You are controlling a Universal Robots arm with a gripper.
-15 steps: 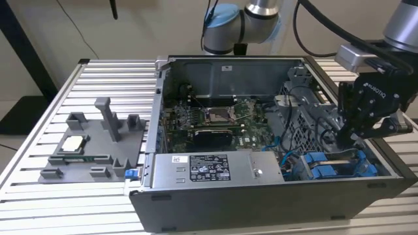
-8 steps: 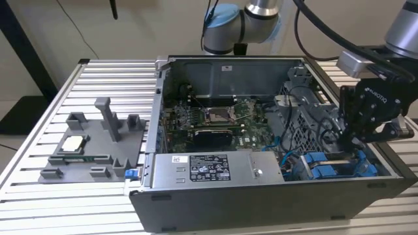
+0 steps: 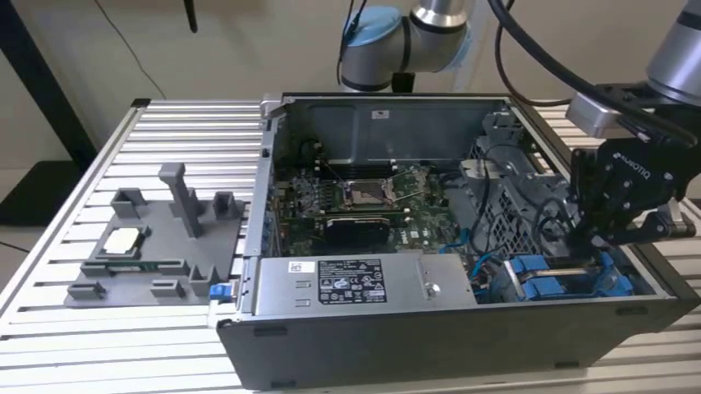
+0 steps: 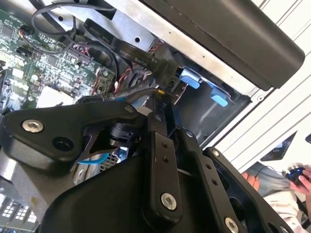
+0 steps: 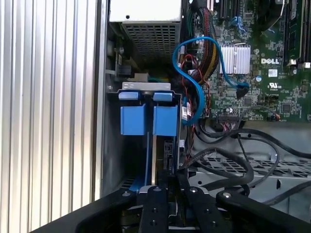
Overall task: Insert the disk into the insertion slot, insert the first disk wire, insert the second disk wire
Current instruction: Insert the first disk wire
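The disk sits edge-up in the insertion slot at the case's front corner, on the exterior view's right. Its blue carrier [image 3: 559,275] [image 5: 148,119] shows in both views, and the disk's thin edge [image 5: 154,155] runs between the blue tabs. My black gripper [image 3: 597,246] [image 5: 171,187] [image 4: 164,99] reaches down into the case right at the disk's end. Its fingers [image 4: 158,145] stand close together, pinched on a black disk wire [image 4: 116,96] that ends at the fingertips. A blue disk wire [image 5: 199,92] loops loose over the motherboard, its black plug [image 5: 241,90] free.
The open case [image 3: 460,345] lies on a slatted metal table [image 3: 176,131]. The power supply [image 3: 350,279] sits beside the slot, with black cable bundles [image 5: 228,160] close by. A grey fixture [image 3: 153,246] stands at the exterior view's left. A person's hand [image 4: 301,177] shows beyond the case.
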